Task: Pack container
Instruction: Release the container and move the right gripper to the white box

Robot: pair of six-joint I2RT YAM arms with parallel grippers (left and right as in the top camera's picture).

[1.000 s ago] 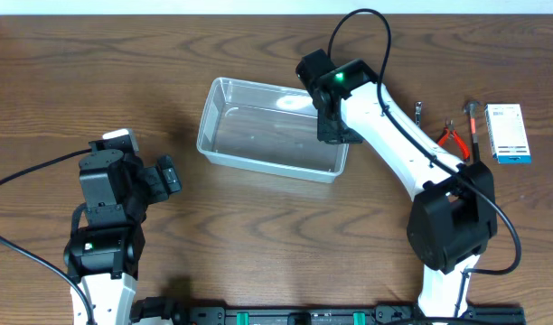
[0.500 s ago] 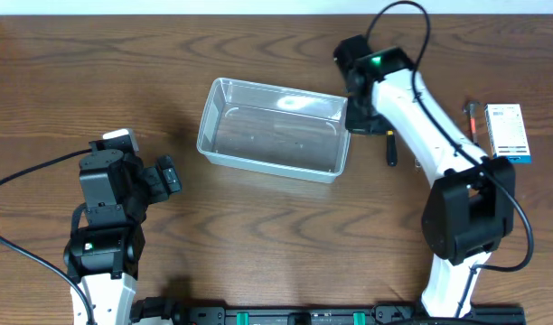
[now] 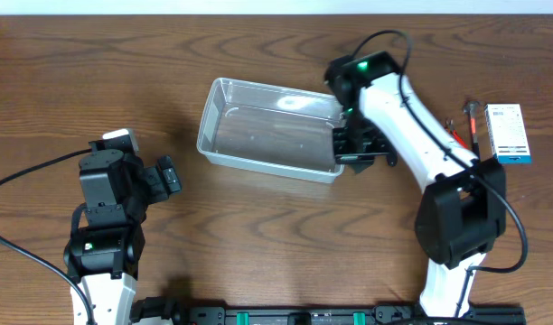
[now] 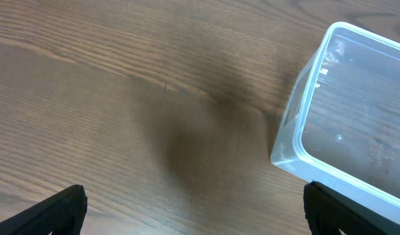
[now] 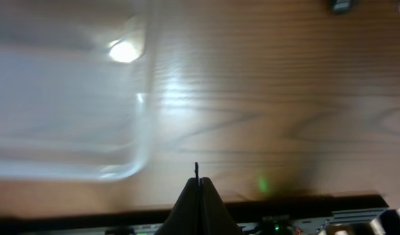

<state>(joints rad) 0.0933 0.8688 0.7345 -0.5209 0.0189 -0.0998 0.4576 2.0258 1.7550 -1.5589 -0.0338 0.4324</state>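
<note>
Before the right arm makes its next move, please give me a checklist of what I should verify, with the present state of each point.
1. Grip of the right tool: ok, shut on a thin dark item.
2. Item inside the rim of the container: cannot tell. The overhead view shows the right tool at the container's right end, and the wrist view shows the tip beside a corner.
3. Room in the container: ok, nothing visible in it.
4. The left tool out of the way: ok, it is open, empty and left of the container.
5. The pliers packed: not ok, they lie on the table.
</note>
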